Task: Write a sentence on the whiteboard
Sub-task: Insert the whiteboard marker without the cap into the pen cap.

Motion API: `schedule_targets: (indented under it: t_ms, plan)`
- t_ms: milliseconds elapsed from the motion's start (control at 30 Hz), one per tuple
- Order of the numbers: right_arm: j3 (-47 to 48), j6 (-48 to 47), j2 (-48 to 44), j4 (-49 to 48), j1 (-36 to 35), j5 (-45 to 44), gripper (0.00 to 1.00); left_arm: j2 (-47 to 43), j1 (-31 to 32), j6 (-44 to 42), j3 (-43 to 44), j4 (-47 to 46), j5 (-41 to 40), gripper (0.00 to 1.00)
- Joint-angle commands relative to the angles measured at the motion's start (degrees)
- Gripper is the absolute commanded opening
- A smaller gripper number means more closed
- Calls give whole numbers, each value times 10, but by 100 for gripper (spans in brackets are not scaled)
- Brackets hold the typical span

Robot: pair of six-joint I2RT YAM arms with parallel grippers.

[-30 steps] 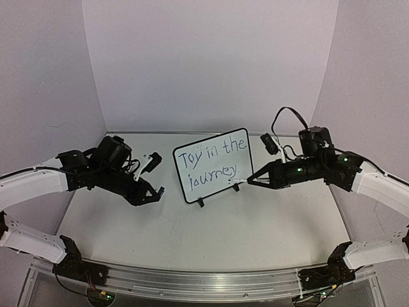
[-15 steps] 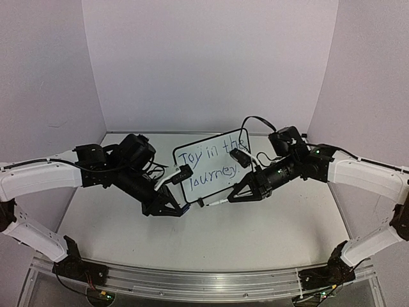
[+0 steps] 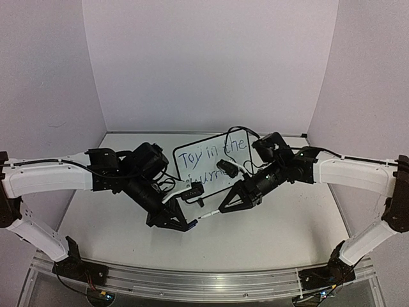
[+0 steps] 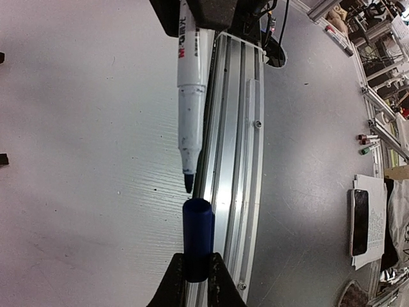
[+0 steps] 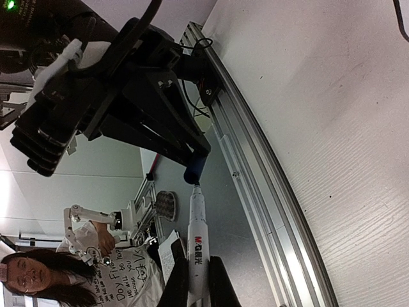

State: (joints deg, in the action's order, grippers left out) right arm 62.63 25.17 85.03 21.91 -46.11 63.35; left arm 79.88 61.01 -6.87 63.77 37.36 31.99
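Blue lettering (image 3: pixel 203 155) in two lines across the whiteboard (image 3: pixel 211 165), standing toward the back of the table (image 3: pixel 255 236), just behind where the two arms meet. Upper line legible as "Toy in the". Lower line largely hidden behind the arms, only its start showing. Judged from that: writing itself done or very nearly so, with no stroke under way and the nib well off the board.

White marker (image 3: pixel 208 215) pinched by its barrel in the right claw (image 3: pixel 225 208), jaws pressed tight on it, bare nib aimed at the left arm. Dark blue cap (image 4: pixel 198 224) pinched at its closed end in the left claw (image 4: pixel 195 278), open mouth turned toward the nib. In the left wrist view, nib just short of that mouth, not yet inside, and sitting a touch to one side of the cap's centre line. Both held low over the table, in front of the board.

Left to do, by the look of things: closing the last small gap, seating the nib squarely, pressing the cap home on the barrel, then perhaps laying the marker down. Worth minding: the slight sideways offset, enough to smear ink on the cap's rim or tip the cap askew in its pinch.
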Motion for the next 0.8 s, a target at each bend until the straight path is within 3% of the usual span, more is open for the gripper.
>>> schedule_targets:
  t_ms: [0,767]
  plan:
    - [26,1,8,-13,-8,18,0,6,7,-27,29,14,7,0]
    - [19,12,12,-13,-24,14,0,-2,10,-25,24,7,-1,0]
